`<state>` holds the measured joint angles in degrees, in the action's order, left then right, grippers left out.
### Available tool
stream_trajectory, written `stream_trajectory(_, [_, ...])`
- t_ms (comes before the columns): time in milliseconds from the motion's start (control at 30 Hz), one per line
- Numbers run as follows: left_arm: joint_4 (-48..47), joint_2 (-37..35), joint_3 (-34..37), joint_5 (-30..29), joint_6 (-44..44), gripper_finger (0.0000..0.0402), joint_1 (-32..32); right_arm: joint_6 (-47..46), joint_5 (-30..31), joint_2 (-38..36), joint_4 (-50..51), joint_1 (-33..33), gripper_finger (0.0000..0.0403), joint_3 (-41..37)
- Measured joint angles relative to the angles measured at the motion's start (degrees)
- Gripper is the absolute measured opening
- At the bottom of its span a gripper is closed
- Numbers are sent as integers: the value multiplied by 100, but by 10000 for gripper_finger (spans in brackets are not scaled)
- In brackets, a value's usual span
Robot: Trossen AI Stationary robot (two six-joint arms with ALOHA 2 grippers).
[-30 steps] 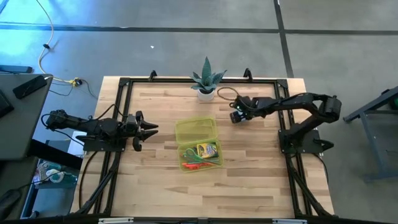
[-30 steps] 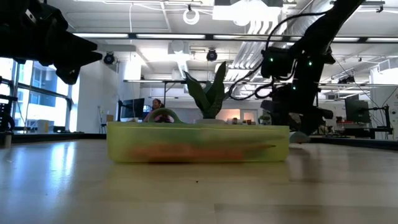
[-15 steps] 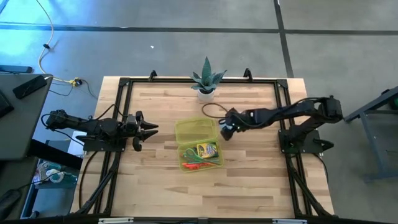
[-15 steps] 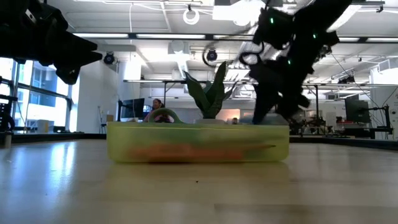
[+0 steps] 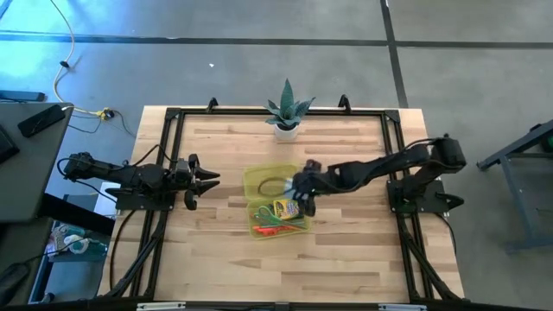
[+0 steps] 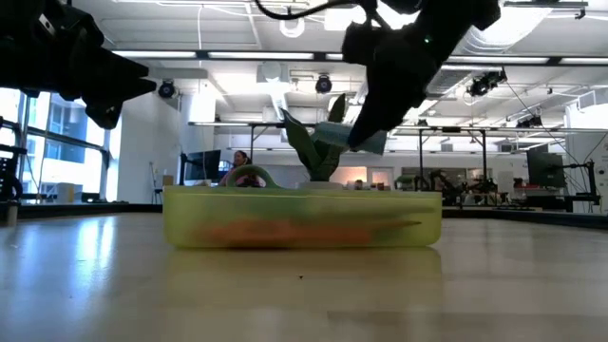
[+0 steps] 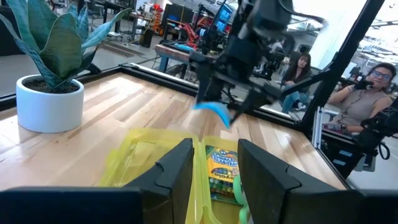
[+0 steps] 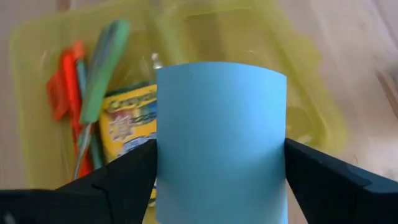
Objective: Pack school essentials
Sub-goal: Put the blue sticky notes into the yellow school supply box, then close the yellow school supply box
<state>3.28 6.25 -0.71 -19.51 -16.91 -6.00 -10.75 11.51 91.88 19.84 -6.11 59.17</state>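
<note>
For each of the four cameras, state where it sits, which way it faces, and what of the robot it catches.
High view: overhead, straight down; both arms, the right end effector over the yellow case.
Low view: table height, looking across; case wall, arms above.
Left wrist view: on the left arm, facing the case and potted plant; own fingers at the bottom.
Right wrist view: looking down; own fingers clamp the blue notepad.
Shared: every view shows the case.
</note>
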Motion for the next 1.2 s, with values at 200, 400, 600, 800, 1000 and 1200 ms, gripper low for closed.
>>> stream_trajectory(200, [-2, 2, 0, 2, 0, 115, 0, 712, -130, 788, 307, -384, 318, 640])
stream_trajectory(400, [0, 2, 0, -9, 0, 115, 0, 737, -370, 1287, 498, -581, 318, 985])
stream_trajectory(600, [1, 2, 0, -17, -1, 115, 0, 648, -396, 1326, 517, -612, 319, 1000])
stream_trajectory(800, [1, 2, 0, -17, 0, 115, 0, 715, -513, 1324, 602, -607, 345, 1000])
stream_trajectory(1000, [1, 2, 0, -17, 0, 115, 0, 669, -573, 1316, 601, -607, 394, 1000])
stream_trajectory(1200, [1, 2, 0, -17, 0, 115, 1, 434, -570, 1313, 545, -607, 399, 1000])
